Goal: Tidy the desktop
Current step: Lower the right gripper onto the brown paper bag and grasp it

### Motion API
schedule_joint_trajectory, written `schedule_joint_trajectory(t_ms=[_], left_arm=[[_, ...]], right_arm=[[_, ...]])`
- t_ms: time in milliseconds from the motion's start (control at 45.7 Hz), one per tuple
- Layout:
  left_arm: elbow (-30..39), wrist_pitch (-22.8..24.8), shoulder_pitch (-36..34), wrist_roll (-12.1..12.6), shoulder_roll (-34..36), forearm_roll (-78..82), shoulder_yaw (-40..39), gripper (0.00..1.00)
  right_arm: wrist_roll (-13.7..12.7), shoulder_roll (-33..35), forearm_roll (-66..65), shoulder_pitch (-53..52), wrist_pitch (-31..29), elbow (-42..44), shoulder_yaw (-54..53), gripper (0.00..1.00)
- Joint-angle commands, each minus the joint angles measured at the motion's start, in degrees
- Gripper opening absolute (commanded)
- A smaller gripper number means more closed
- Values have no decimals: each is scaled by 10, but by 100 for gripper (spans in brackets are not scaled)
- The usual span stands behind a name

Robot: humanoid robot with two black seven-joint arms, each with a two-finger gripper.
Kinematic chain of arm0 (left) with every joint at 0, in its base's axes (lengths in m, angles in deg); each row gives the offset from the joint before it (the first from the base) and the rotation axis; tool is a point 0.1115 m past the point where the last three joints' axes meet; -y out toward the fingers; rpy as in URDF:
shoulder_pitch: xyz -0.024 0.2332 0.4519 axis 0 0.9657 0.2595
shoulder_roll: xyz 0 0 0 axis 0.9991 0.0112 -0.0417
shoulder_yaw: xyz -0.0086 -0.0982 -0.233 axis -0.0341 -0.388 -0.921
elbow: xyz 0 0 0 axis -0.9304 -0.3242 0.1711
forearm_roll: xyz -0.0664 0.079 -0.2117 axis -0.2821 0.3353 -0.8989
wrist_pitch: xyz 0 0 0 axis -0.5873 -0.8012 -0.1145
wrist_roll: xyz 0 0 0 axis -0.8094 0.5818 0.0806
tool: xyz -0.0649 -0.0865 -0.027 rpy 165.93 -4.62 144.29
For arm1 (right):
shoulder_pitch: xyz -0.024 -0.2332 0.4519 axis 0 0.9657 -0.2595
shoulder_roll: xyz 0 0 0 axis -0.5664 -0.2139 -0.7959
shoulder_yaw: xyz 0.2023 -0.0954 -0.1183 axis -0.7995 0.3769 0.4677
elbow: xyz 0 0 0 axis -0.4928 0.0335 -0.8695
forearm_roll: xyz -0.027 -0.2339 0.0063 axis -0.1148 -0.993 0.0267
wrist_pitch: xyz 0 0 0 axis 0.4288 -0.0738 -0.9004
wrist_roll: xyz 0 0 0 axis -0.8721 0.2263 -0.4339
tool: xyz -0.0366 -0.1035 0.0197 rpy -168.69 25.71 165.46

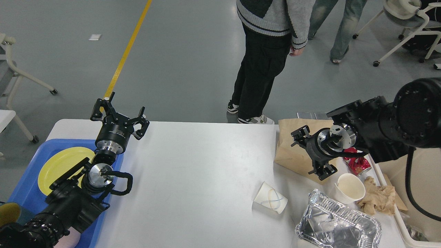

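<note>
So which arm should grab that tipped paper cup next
Right, probably. The right gripper hangs just above the litter, close to the tipped paper cup on the desktop. The left gripper is open but far off, over the blue tray.

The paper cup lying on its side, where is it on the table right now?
In the head view, the tipped paper cup lies on the desktop, right of centre near the front, just left of the foil tray.
</note>
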Motion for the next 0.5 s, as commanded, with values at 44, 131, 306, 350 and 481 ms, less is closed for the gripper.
schedule_joint_trajectory(t_ms=[44,131,306,350,481], left_arm=[[0,0,0,0,0,0,0,99],[0,0,0,0,0,-1,0,99],[0,0,0,0,0,0,0,100],[0,0,0,0,0,-1,0,99],[0,0,0,0,0,0,0,99]], right_arm=[[-33,1,77,44,63,48,-13,100],[-34,1,97,64,90,74,-24,100],[-34,-2,121,107,152,152,-89,100],[-34,-6,121,122,164,172,-98,100],[-33,-25,116,169,191,225,-129,97]])
